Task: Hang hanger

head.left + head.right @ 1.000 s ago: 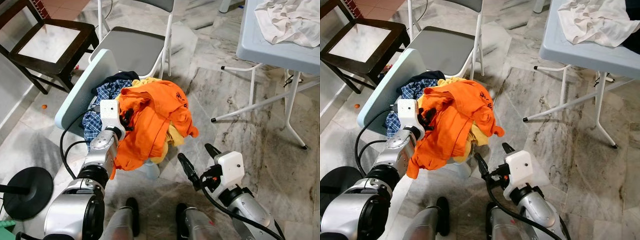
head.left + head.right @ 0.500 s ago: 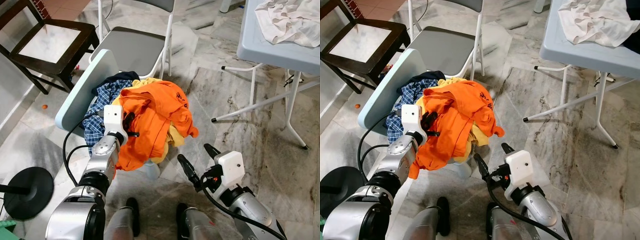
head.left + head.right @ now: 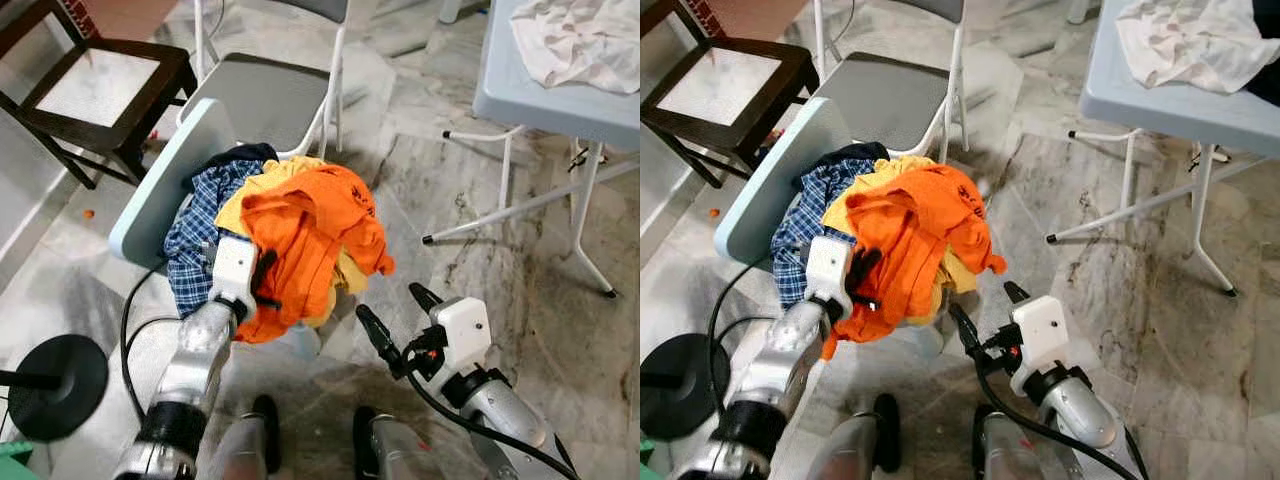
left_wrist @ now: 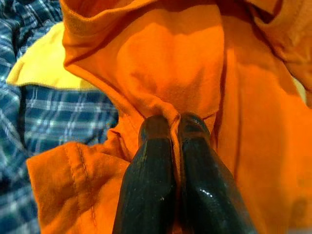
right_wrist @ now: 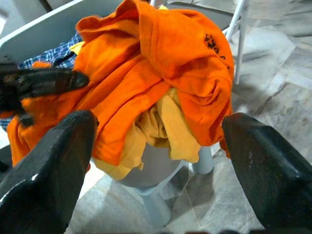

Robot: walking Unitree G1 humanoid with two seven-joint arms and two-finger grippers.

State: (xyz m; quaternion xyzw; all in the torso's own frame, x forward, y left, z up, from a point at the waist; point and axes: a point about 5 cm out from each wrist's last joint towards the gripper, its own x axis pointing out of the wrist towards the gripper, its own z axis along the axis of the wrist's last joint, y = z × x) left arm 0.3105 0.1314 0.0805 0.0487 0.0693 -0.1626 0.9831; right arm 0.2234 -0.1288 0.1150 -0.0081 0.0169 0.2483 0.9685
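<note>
My right gripper (image 3: 392,321) hangs low near my feet, fingers spread wide, nothing between them, just short of the clothes pile. In its wrist view both fingers (image 5: 46,165) frame the pile from either side, well apart from the cloth.

My left gripper (image 4: 174,127) is clamped tight on a fold of the orange shirt (image 3: 315,225); the left wrist view shows the two fingertips (image 4: 155,130) pressed together with a ridge of orange fabric pinched between them. From the head view this gripper (image 3: 262,285) sits at the lower left edge of the shirt.

The orange shirt is draped on top of the pile, over a yellow garment (image 3: 350,272) that hangs below it. A blue plaid shirt (image 3: 200,225) lies beside it on the left, touching. The pile sits on a pale blue-grey plastic chair, with the chair's light blue backrest on its left side.

No hanger can be made out; if one is in the pile I cannot tell.

Behind the pile: grey folding chair (image 3: 270,95). Far left: dark wooden chair (image 3: 100,90). Far right: folding table (image 3: 545,95) with white cloth (image 3: 585,40) on it. Black round base (image 3: 50,385) on the marble floor (image 3: 480,270) at my left.
</note>
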